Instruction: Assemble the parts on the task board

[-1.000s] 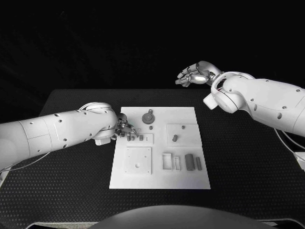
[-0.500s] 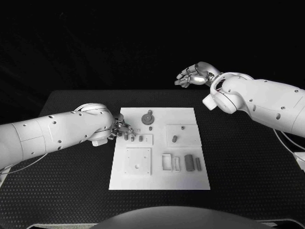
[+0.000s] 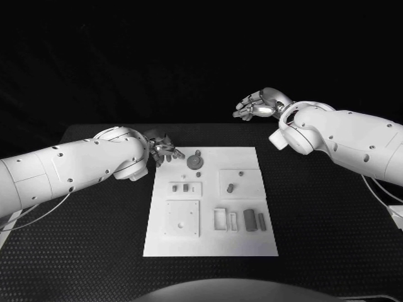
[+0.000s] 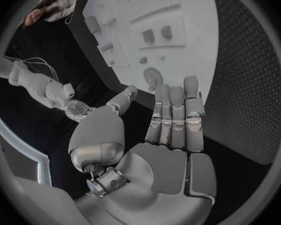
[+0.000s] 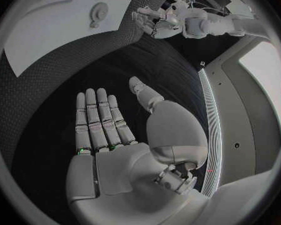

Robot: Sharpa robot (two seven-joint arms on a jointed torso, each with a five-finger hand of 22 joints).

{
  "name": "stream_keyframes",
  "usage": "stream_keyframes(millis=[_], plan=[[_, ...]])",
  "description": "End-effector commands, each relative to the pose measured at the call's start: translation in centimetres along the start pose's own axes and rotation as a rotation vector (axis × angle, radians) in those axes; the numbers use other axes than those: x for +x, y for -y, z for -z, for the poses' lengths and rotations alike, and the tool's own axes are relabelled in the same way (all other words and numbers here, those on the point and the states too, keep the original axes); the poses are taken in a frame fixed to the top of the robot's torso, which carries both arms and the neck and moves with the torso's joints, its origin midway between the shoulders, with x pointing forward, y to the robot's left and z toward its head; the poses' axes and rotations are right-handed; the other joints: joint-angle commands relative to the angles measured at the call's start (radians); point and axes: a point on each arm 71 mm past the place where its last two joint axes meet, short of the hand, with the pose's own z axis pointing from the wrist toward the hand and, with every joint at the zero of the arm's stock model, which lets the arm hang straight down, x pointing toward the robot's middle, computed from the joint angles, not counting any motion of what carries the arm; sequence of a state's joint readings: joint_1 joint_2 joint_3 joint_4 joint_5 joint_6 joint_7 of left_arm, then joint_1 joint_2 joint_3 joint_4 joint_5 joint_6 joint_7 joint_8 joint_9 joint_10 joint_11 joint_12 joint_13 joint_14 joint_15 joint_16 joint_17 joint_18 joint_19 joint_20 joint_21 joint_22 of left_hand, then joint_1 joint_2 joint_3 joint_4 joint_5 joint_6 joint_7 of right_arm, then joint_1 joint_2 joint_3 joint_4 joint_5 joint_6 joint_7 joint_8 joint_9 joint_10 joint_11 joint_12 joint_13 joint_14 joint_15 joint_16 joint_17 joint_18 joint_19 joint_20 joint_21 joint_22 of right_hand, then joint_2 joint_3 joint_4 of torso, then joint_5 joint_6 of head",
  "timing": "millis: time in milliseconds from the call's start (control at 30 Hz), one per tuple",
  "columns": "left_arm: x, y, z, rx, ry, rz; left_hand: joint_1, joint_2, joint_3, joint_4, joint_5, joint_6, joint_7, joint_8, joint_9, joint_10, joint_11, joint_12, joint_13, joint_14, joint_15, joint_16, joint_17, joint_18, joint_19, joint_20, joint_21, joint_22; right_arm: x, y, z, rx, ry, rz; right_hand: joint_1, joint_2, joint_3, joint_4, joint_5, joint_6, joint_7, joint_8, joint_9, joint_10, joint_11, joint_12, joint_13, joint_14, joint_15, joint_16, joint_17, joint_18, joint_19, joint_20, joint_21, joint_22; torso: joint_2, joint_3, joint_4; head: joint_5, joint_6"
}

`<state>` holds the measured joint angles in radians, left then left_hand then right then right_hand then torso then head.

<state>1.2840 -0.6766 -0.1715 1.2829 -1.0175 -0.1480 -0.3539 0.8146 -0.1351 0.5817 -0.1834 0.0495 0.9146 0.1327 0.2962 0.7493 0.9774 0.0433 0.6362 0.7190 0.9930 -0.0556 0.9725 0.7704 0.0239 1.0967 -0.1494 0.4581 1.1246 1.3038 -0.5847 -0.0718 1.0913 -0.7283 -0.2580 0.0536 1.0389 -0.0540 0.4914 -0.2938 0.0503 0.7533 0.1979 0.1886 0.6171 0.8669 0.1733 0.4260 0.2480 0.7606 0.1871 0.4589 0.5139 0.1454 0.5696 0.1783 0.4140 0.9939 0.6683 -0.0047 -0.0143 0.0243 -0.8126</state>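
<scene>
**Board partly populated, both hands empty**

We see the task board lying flat in the middle of the black table, long side running away from the robot. The left hand hangs just off the board's far left corner, fingers extended and apart, holding nothing; the left wrist view confirms a flat, empty palm. The right hand is raised well beyond the table's far edge, released, palm bare in its own wrist view.

Progress, as we judge it: incomplete. A round disc part sits near the far edge of the board. Two small parts stand in the left-middle panel. Two pegs stand in the right-middle panel. Two dark oblong parts lie side by side toward the near right, beside pale slotted recesses that look unfilled. The near-left square panel appears bare apart from small holes.

Count: one board, one disc, two small upright parts, two pegs, two oblong parts, and a few small parts by the disc. We cannot tell which of these are seated in their final places, as they are too small to judge.
</scene>
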Motion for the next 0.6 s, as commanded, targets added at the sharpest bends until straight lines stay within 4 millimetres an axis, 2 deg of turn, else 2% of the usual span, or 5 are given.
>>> stream_keyframes(millis=[33,133,233,400,600], plan=[[-0.7,2.4,0.2,0.257,0.145,0.026,0.071,0.016,0.021,-0.047,0.0,-0.008,0.0,-0.01,-0.013,-0.01,0.035,-0.117,-0.094,-0.02,0.039,-0.09,-0.049,0.025,-0.03,0.033,-0.071,-0.057,0.0,0.2,0.0,-0.002,-0.009,0.003,0.01,0.003,-0.006,0.002,-0.003,-0.007,0.027,0.005,-0.002,0.007,-0.003,0.007,-0.002,-0.009,0.0,-0.006,-0.001,0.013,-0.001,0.002,-0.006,0.001,0.002,-0.0012,-0.0028,0.001,0.007],[-0.9,3.5,0.3,0.363,0.208,-0.067,0.164,0.018,0.036,-0.097,0.002,-0.039,0.009,-0.041,-0.037,-0.037,0.071,-0.237,-0.184,-0.037,0.071,-0.15,-0.075,0.03,-0.049,0.063,-0.121,-0.098,-0.2,0.4,0.0,0.002,-0.002,0.004,0.011,0.004,-0.005,0.002,-0.003,-0.007,0.027,0.005,-0.002,0.007,-0.003,0.007,-0.002,-0.009,0.0,-0.006,-0.001,0.013,-0.001,0.002,-0.006,0.001,0.002,-0.0003,-0.0016,-0.001,0.01],[-0.9,4.3,0.2,0.429,0.269,-0.187,0.275,0.002,0.013,-0.099,0.001,-0.044,0.008,-0.061,-0.064,-0.027,0.079,-0.339,-0.271,-0.019,0.08,-0.178,-0.076,0.041,-0.029,0.077,-0.146,-0.124,-0.4,0.5,0.0,0.004,0.003,0.005,0.011,0.004,-0.005,0.002,-0.003,-0.007,0.027,0.005,-0.002,0.007,-0.003,0.007,-0.002,-0.009,0.0,-0.006,-0.001,0.013,-0.001,0.002,-0.006,0.001,0.001,-0.0008,0.0007,-0.003,0.012],[0.4,5.4,0.0,0.483,0.274,-0.327,0.343,-0.013,-0.008,-0.104,0.004,-0.028,-0.007,-0.065,-0.083,0.029,0.064,-0.376,-0.311,0.036,0.06,-0.156,-0.046,0.051,0.032,0.059,-0.126,-0.117,-0.5,0.7,-0.2,0.006,0.007,0.007,0.011,0.004,-0.006,0.002,-0.003,-0.007,0.027,0.005,-0.002,0.007,-0.003,0.007,-0.003,-0.008,-0.001,-0.006,-0.001,0.013,-0.001,0.002,-0.006,0.001,0.001,-0.0013,-0.0019,-0.005,0.015],[2.6,5.9,-0.9,0.507,0.231,-0.508,0.373,-0.007,-0.042,-0.102,0.02,-0.019,-0.021,-0.069,-0.101,0.106,0.035,-0.398,-0.331,0.177,0.023,-0.016,0.06,0.087,0.191,0.015,-0.004,-0.032,-0.6,0.7,-0.3,0.005,0.007,0.008,0.01,0.005,-0.006,0.003,-0.003,-0.007,0.027,0.006,-0.002,0.007,-0.003,0.007,-0.003,-0.008,-0.001,-0.006,-0.001,0.014,-0.001,0.003,-0.006,0.001,0.003,-0.0024,-0.0045,-0.006,0.017]])
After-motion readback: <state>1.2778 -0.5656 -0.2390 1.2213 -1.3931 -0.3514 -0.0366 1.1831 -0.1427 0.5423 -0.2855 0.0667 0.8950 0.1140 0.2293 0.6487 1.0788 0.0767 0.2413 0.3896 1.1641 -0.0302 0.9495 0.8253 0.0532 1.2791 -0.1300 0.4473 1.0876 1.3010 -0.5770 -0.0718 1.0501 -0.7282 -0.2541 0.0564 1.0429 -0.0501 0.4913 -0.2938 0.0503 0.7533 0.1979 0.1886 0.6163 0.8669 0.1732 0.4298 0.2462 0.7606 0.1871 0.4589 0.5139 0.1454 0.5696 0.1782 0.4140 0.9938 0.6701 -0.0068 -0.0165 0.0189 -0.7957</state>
